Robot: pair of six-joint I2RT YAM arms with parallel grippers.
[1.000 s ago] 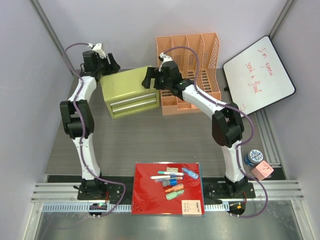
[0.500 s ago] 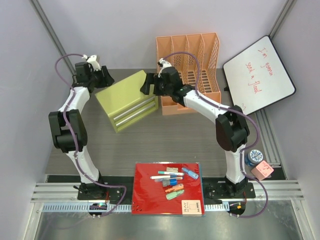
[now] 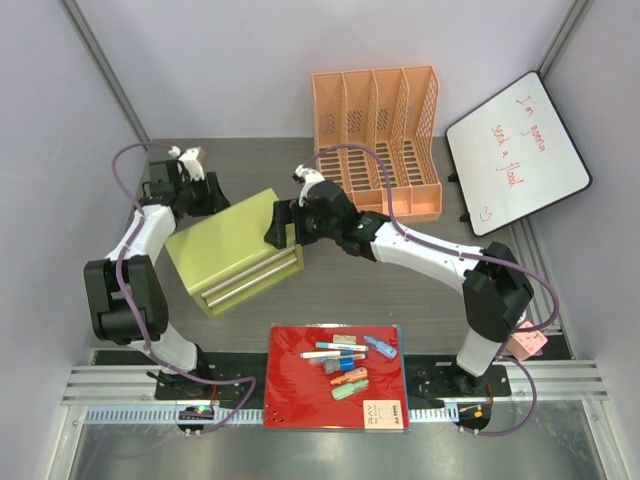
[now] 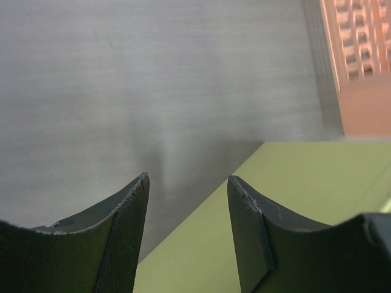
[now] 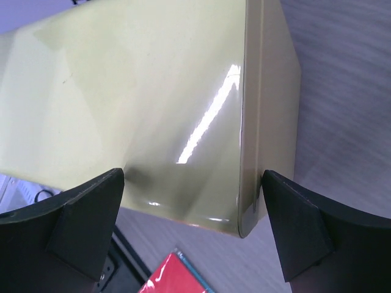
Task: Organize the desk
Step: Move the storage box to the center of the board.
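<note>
Currently shifting the cabinet: your left claw is part open over its far edge, and your right claw is released, straddling its right edge. Next, square it up.

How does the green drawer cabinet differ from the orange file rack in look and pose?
The green drawer cabinet has solid glossy walls; the orange file rack has perforated ones. The cabinet sits skewed to the edges of the desk, while the rack stands square at the back. The cabinet shows two shut drawers; the rack has four open slots. Both stand on the desk.
</note>
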